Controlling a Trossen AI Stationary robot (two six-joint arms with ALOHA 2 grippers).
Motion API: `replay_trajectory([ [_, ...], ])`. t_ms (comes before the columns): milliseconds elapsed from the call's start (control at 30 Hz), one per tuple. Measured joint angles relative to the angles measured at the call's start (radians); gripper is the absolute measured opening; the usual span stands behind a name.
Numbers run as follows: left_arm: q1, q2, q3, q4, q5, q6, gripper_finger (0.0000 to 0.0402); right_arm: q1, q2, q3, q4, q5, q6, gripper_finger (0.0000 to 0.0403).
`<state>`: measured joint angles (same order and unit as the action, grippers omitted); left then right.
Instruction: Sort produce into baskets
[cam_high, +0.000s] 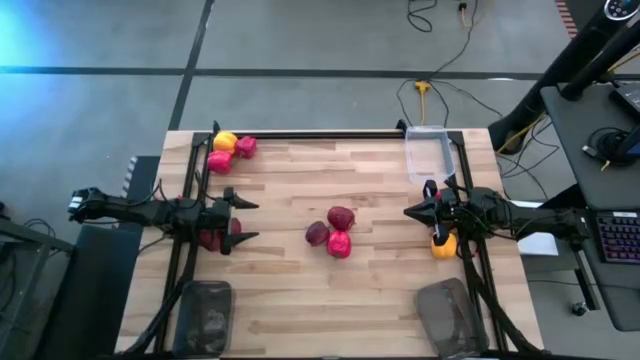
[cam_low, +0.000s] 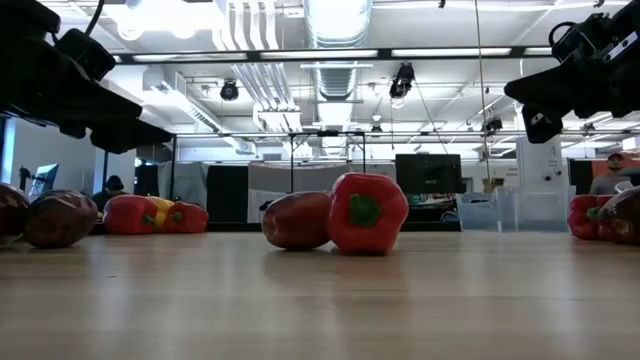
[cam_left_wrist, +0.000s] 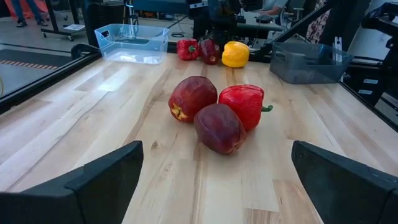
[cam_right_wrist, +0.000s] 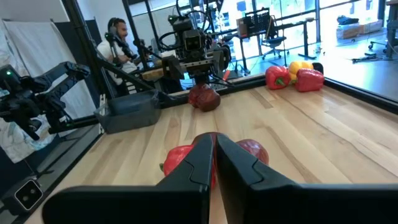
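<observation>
Three pieces of produce huddle mid-tabletop (cam_high: 290, 290), all touching: two dark red rounded apples (cam_high: 341, 217) (cam_high: 317, 234) and a glossy, lumpy red pepper (cam_high: 339, 245) lying on its side, green stem (cam_left_wrist: 267, 108) poking out sideways. Left gripper (cam_high: 243, 220) sits level with the cluster, jaws spread wide, nothing between them. Right gripper (cam_high: 412, 211) faces it from the other side, jaws pinched together with nothing in them. Clear plastic basket (cam_high: 429, 153) is at the far right edge, two smoky ones (cam_high: 205, 315) (cam_high: 451, 317) at the near corners. Wood is pale butcher-block planks.

Grey concrete floor (cam_high: 300, 40) surrounds the table; ceiling strip lights (cam_low: 440, 52) glow overhead.
</observation>
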<state>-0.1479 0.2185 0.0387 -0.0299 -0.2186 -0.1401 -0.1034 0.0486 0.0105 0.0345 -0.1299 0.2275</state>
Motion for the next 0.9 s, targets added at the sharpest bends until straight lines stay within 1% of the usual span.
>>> replay_trajectory([
  [267, 0.0, 0.0, 0.0, 0.0, -0.001, 0.007, 0.0394, 0.0, 0.0, 0.0, 0.0, 0.0, 0.0, 0.0013],
  [300, 0.001, 0.0, 0.0, 0.002, -0.02, 0.018, 0.0394, 0.0, 0.0, 0.0, 0.0, 0.0, 0.0, 0.0013],
  [333, 0.004, 0.0, 0.0, 0.01, -0.078, 0.03, 0.0394, 0.0, 0.0, 0.0, 0.0, 0.0, 0.0, 0.0013],
  [400, 0.009, 0.001, -0.005, 0.064, -0.25, 0.057, 0.0394, 0.0, 0.0, 0.0, 0.0, 0.0, 0.0, 0.0013],
  [467, 0.007, 0.015, -0.007, 0.224, -0.374, -0.003, 0.0394, 0.0, 0.0, 0.0, 0.0, 0.0, 0.0, 0.0013],
  [600, 0.008, 0.024, -0.006, 0.517, -0.549, -0.205, 0.0394, 0.0, 0.0, 0.0, 0.0, 0.0, 0.0, 0.0013],
  [667, 0.007, 0.024, -0.006, 0.669, -0.633, -0.242, 0.0394, 0.0, 0.0, 0.0, 0.0, 0.0, 0.0, 0.0013],
  [700, 0.007, 0.022, -0.006, 0.744, -0.654, -0.243, 0.0394, 0.0, 0.0, 0.0, 0.0, 0.0, 0.0, 0.0013],
  [767, 0.009, 0.024, -0.003, 0.806, -0.645, -0.166, 0.0394, 0.0, 0.0, 0.0, 0.0, 0.0, 0.0, 0.0013],
  [800, 0.009, 0.028, -0.003, 0.796, -0.617, -0.134, 0.0394, 0.0, 0.0, 0.0, 0.0, 0.0, 0.0, 0.0013],
  [833, 0.009, 0.035, -0.004, 0.784, -0.574, -0.134, 0.0394, 0.0, 0.0, 0.0, 0.0, 0.0, 0.0, 0.0013],
  [900, 0.009, 0.055, -0.001, 0.781, -0.466, -0.208, 0.0394, 0.0, 0.0, 0.0, 0.0, 0.0, 0.0, 0.0013],
])
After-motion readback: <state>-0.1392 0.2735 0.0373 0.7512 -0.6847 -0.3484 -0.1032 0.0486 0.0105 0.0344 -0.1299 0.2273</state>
